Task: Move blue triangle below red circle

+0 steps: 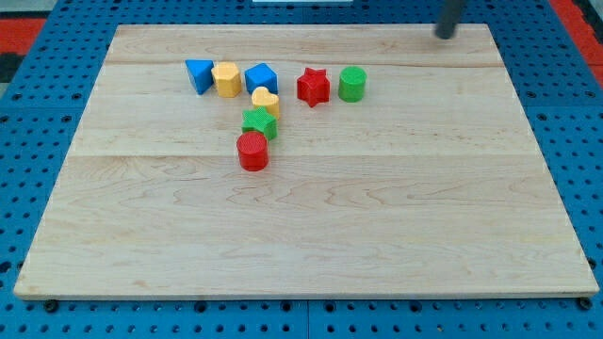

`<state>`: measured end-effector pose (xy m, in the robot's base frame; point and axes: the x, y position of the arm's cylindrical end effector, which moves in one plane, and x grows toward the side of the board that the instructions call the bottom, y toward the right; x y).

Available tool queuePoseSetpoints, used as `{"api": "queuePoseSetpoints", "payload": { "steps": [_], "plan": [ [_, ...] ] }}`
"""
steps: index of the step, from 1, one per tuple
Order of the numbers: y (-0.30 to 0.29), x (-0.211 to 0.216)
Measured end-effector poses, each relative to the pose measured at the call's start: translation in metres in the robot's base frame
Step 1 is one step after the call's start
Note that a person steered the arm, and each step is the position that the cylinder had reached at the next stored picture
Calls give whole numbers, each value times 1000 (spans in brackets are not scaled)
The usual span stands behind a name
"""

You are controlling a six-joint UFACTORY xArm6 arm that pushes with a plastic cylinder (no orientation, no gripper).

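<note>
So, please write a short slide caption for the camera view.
My tip moves near the board's top right, far from the blue triangle and the red circle.

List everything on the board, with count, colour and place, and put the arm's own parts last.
blue triangle: 1, blue, left end of top row
yellow hexagon: 1, yellow, right of the triangle
blue cube: 1, blue, right of the hexagon
yellow heart: 1, yellow, below the cube
green block: 1, green, below the heart
red circle: 1, red, lowest block
red star: 1, red, right of the cube
green cylinder: 1, green, right of the star
board: 1, pale wood
my tip: 1, dark, view's top right, far from all blocks
</note>
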<state>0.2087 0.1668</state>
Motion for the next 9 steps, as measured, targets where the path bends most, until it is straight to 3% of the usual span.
{"api": "queuePoseSetpoints", "payload": {
  "steps": [2, 3, 4, 6, 7, 8, 9],
  "plan": [
    [-249, 2],
    [-291, 41],
    [-323, 75],
    [-332, 129],
    [-346, 120],
    [-320, 107],
    [-303, 122]
  ]
}}
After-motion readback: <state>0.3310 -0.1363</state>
